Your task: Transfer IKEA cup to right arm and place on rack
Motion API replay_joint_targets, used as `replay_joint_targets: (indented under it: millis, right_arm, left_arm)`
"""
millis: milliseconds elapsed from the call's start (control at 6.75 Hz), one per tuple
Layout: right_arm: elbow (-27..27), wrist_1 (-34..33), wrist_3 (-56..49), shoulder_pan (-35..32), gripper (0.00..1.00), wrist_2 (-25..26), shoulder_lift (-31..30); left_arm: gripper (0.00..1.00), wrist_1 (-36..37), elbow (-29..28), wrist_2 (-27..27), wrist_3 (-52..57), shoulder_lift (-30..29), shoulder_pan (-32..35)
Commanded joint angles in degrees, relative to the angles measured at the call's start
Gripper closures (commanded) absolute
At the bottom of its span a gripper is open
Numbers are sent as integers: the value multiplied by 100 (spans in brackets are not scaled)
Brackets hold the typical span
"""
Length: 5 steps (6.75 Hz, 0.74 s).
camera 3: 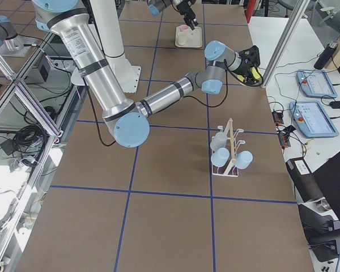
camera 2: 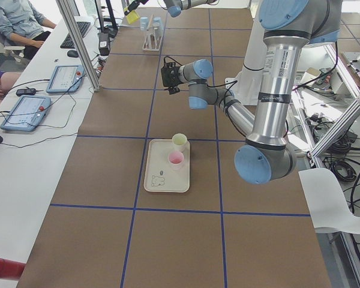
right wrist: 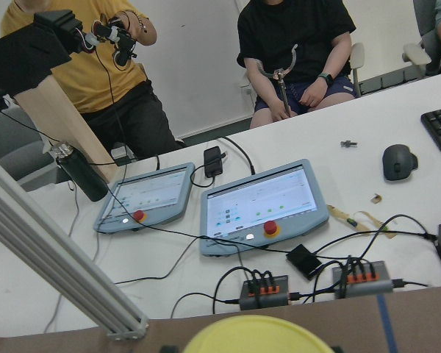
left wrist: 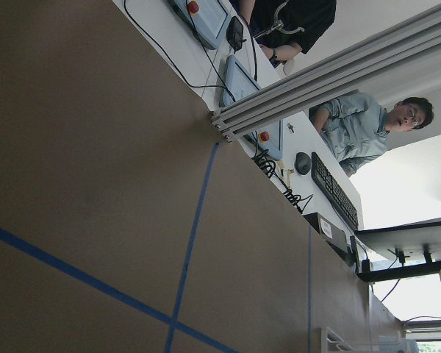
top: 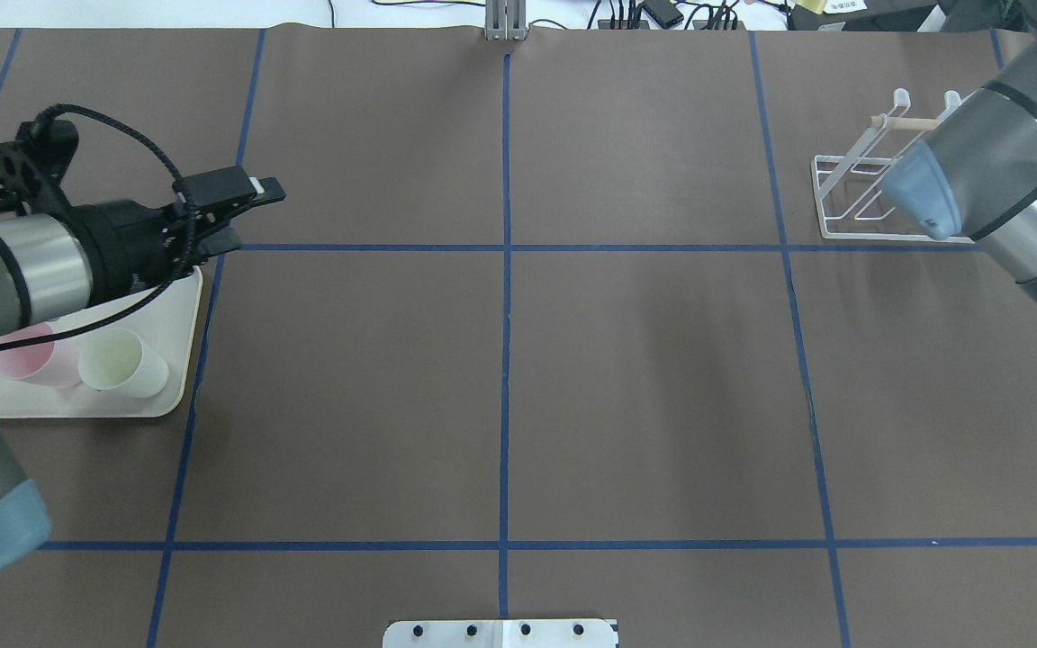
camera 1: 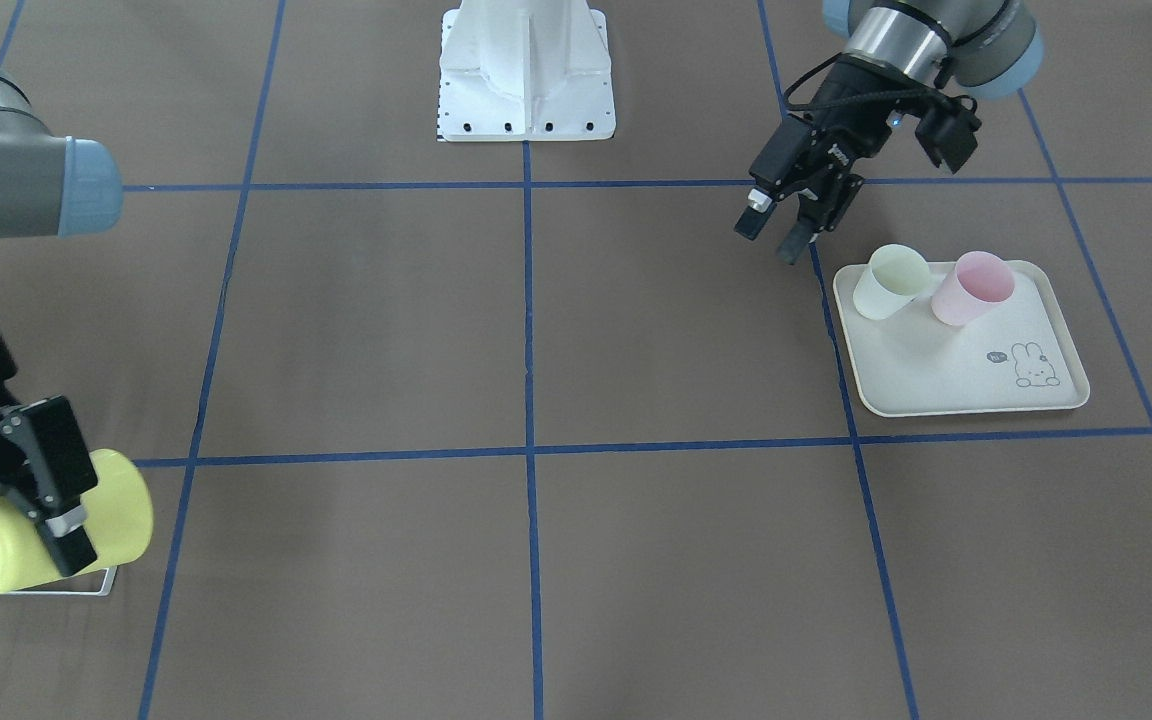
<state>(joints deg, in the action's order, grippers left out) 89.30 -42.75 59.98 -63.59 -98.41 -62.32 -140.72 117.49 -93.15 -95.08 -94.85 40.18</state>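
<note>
Since the right hand (camera 1: pixel 16 515) grips the yellow cup (camera 1: pixel 121 505) near the rack (camera 3: pixel 232 144), at the front view's lower left, handover looks done; the left hand (camera 1: pixel 772 238) gapes empty; hanging remains.

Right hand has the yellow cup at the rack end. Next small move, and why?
Probably ease the right hand down toward the rack and line the yellow cup up with a free prong. The cup is gripped on its side, in the air near the rack, not yet hung. The left hand is open by the tray.
</note>
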Motion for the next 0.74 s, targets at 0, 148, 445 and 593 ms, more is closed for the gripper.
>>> replay_joint_targets:
  millis: [0,148,445,593]
  right_arm:
    - [-9,-111,-1469,-197,100,392,-429]
    - [-9,-68,-1585,-267,100,393,-622]
    - [-88,-58,-2016,-259,100,603,-799]
    - [-367,98,-2173,-294,100,674,-817]
  left_arm:
    - [0,325,230,-1131,1283,841,847]
    - [0,326,204,-1518,1986,1237,1121]
    - [0,334,143,-2143,3375,1950,1596]
    - [0,334,-14,-2286,3730,2109,1659]
